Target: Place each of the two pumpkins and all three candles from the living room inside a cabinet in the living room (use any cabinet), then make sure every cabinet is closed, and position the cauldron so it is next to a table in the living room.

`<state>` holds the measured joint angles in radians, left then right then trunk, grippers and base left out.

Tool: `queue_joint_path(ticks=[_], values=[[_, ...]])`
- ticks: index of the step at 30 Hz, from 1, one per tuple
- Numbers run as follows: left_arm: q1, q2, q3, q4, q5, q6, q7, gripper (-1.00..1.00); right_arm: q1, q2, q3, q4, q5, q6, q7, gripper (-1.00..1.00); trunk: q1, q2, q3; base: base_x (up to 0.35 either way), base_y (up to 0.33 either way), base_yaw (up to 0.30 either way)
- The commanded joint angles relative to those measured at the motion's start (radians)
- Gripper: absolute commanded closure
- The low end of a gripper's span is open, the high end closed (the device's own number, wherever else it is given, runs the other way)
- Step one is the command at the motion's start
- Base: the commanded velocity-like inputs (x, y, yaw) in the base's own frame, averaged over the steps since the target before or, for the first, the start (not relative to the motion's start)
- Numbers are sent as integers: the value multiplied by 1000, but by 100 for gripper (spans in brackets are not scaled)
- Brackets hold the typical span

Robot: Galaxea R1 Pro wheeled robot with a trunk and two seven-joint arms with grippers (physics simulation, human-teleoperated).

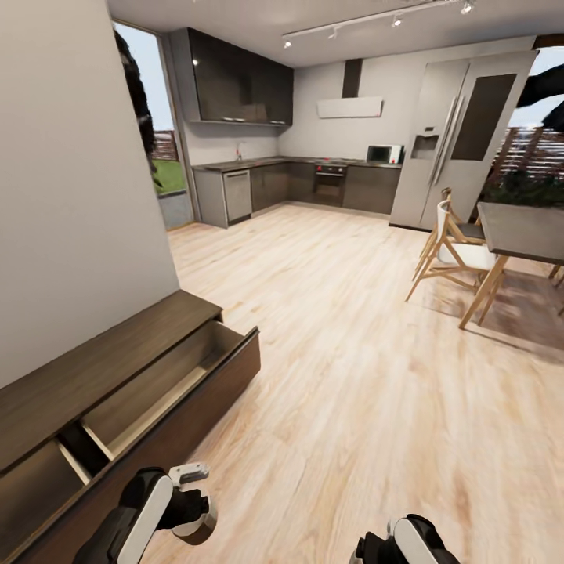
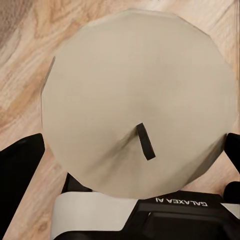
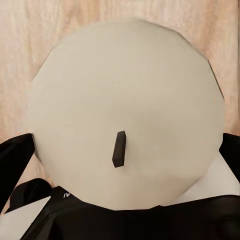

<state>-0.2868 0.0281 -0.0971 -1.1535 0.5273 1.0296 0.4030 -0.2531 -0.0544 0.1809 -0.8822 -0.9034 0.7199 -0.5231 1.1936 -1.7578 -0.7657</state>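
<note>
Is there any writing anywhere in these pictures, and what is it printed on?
"GALAXEA AI", seen upside down, partly cut off: on the left claw's dark body below the candle.
"AI" fragment, barely legible: on the right claw's body.
Nothing else readable.

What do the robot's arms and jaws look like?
The left arm is glossy black with a white panel along it, ending in a white and black left gripper. The right arm has the same rounded black and white shells. In the left wrist view the black jaws sit on a black body with a white band and white "GALAXEA" lettering, seen upside down.
</note>
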Motion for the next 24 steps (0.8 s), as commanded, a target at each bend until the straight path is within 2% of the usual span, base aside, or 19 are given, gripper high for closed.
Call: queue_joint_path(ticks=[1, 24], values=[[0, 0, 0, 0, 1, 0, -1, 100, 0, 0, 0, 0, 0, 0, 0, 100, 0, 0, 1, 0, 0, -250], [0, -1, -1, -2, 0, 0, -1, 100, 0, -1, -1, 7, 0, -1, 0, 100, 0, 0, 22, 0, 0, -250]])
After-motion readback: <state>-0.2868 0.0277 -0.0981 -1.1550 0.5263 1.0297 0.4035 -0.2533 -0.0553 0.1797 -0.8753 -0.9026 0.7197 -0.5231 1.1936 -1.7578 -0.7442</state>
